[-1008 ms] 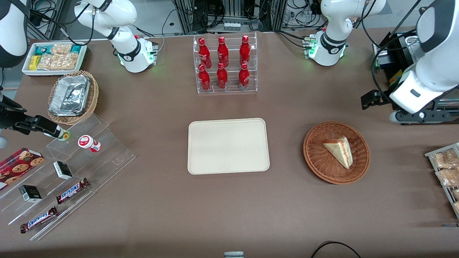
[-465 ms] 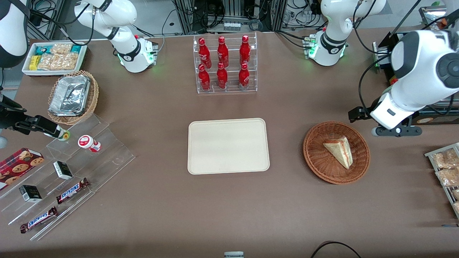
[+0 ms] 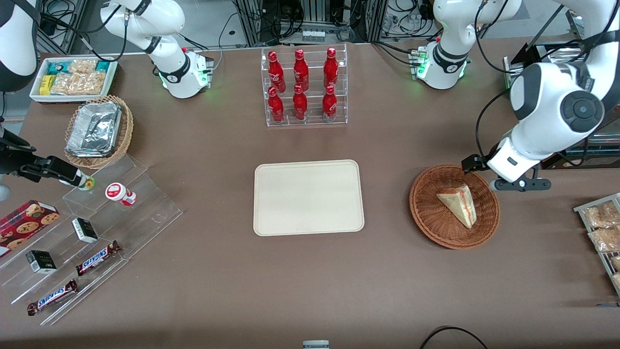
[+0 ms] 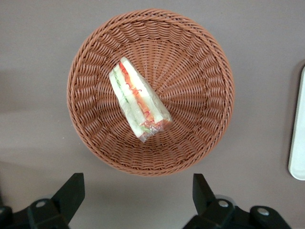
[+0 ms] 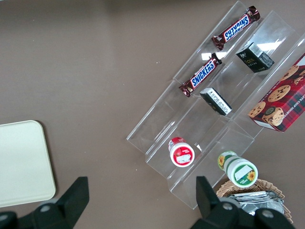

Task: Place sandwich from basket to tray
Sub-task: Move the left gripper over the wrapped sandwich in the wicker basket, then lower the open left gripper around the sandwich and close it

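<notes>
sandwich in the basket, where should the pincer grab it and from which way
Probably from straight above, pinching the sandwich across its two long flat bread faces near mid-length. It lies alone in the shallow basket, and the open pincer looks wide enough to straddle it.

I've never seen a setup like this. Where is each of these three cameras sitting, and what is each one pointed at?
Front view: high above the table, looking down; both white arms show, the left arm's pincer above the round reddish-brown wicker basket's rim.
Left wrist view: on the working arm, looking down at the wrapped triangular sandwich in the basket; open pincer fingertips show.
Right wrist view: on the parked arm, over the clear stepped snack stand.
All three show the cream rectangular tray.
</notes>
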